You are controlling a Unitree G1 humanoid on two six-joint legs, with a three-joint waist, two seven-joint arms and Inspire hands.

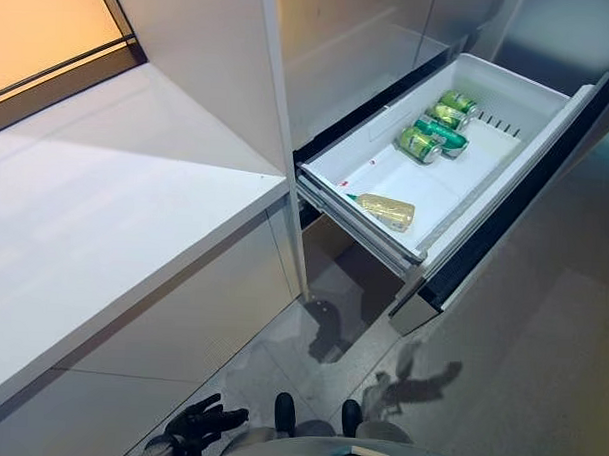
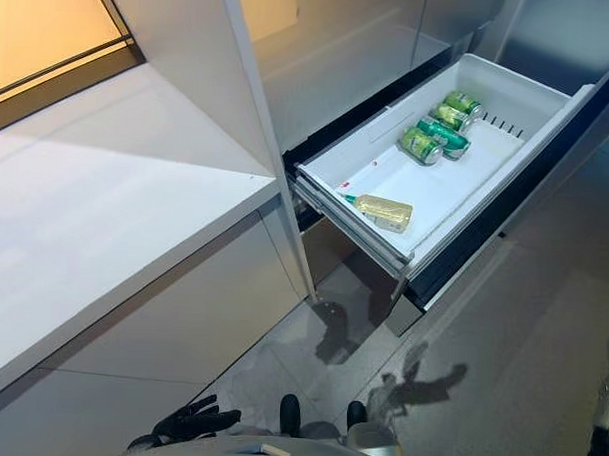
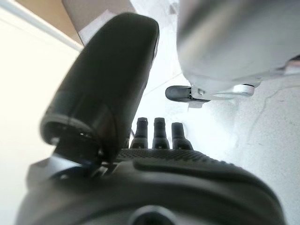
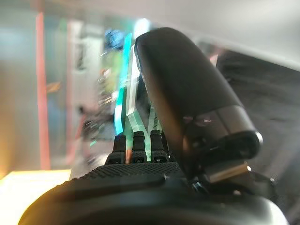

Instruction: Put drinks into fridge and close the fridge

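The fridge drawer [image 1: 548, 121] stands pulled out in the upper right of the head views, with four green cans [image 1: 434, 126] lying at its far end and a pale bottle [image 1: 387, 210] lying near its front corner. The left hand [image 1: 200, 424] hangs at the lower left edge, fingers relaxed and apart, holding nothing. The right hand [image 4: 154, 140], shown only in its wrist view, is likewise straight-fingered and empty. The loaded drawer is judged fairly heavy but free-sliding; it would best be pushed on its dark front panel [image 1: 505, 210], squarely.
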